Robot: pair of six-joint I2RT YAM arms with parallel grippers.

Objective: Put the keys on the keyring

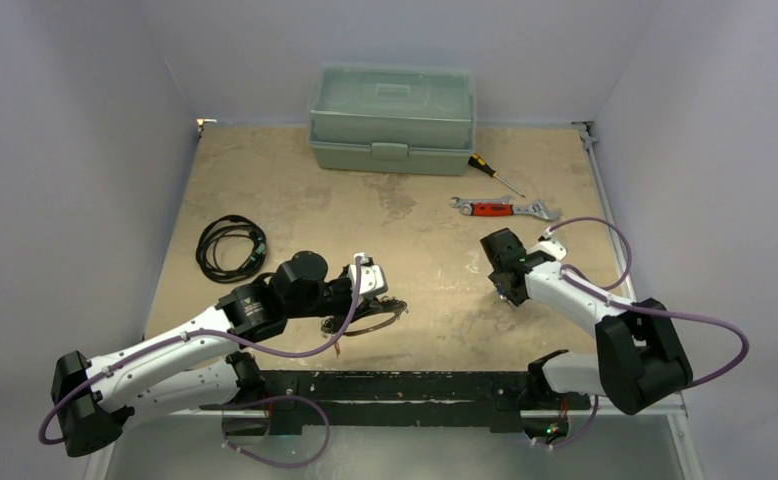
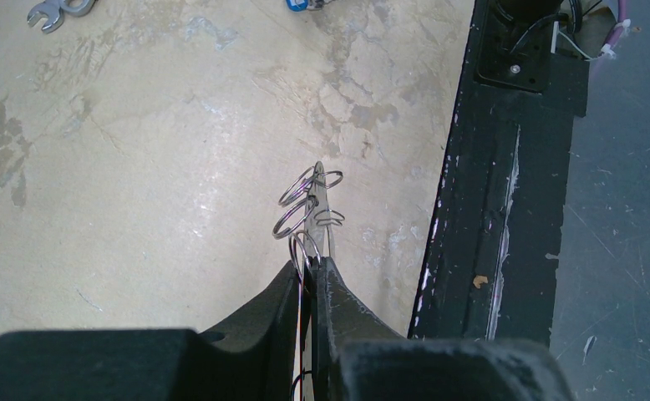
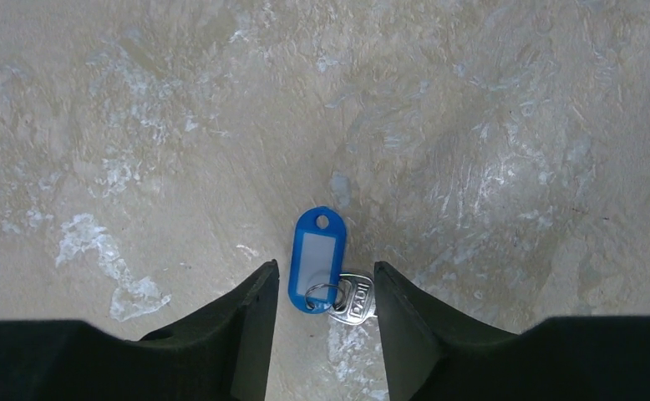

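Observation:
The keyring point(image 2: 309, 205), a thin silver wire loop with small rings strung on it, sticks out past my left gripper point(image 2: 313, 267), which is shut on its wire well above the table. From above, the keyring point(image 1: 377, 322) is held up near the table's front edge in my left gripper point(image 1: 385, 300). A silver key point(image 3: 357, 302) with a blue plastic tag point(image 3: 317, 255) lies flat on the table. My right gripper point(image 3: 326, 284) stands over it with one finger on each side, the jaws apart and gripping nothing. From above, my right gripper point(image 1: 510, 288) hides that key.
A green toolbox point(image 1: 392, 118) stands at the back. A screwdriver point(image 1: 493, 175) and a red-handled wrench point(image 1: 500, 208) lie right of centre. A coiled black cable point(image 1: 230, 247) sits at the left. The black base rail point(image 1: 395, 385) runs along the near edge.

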